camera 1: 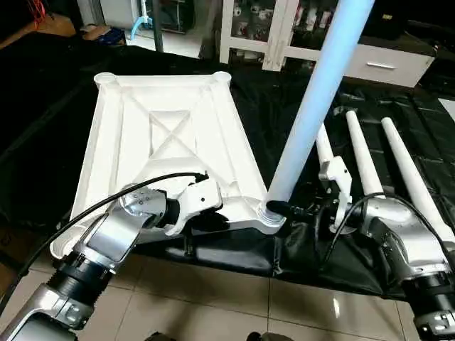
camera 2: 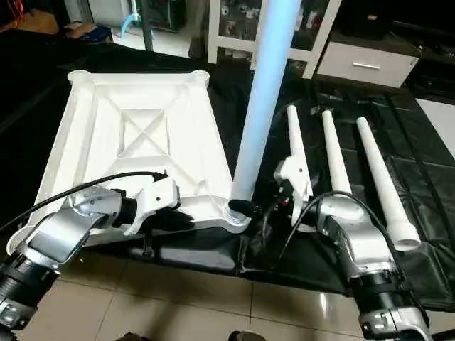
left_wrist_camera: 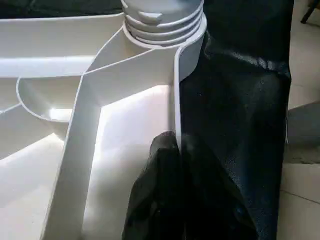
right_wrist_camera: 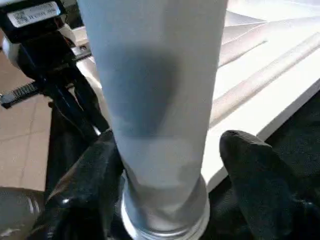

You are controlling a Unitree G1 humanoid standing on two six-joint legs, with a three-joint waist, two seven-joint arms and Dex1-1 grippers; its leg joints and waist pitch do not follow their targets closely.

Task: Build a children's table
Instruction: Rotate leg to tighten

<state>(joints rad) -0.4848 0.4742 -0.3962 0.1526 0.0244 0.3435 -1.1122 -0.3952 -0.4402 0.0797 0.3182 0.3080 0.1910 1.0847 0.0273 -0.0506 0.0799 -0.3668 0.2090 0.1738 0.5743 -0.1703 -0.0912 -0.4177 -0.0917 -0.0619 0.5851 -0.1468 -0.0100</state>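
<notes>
The white table top [camera 1: 163,135] lies upside down on a black sheet, its X-ribs facing up. One white leg [camera 1: 313,99] stands upright in the near right corner socket [camera 1: 270,214]; its threaded end [left_wrist_camera: 162,20] sits in that socket. My left gripper [left_wrist_camera: 172,145] is shut on the top's near rim [left_wrist_camera: 176,100], one finger on each side of the thin wall. Around the foot of the upright leg [right_wrist_camera: 160,100] my right gripper [right_wrist_camera: 175,155] is open, one finger against the leg and the other standing clear of it.
Three more white legs [camera 1: 366,153] lie side by side on the black sheet [camera 1: 277,106] to the right of the top. A white glass-door cabinet [camera 1: 284,28] and a drawer unit [camera 1: 384,64] stand behind. Tiled floor [camera 1: 213,298] runs along the near edge.
</notes>
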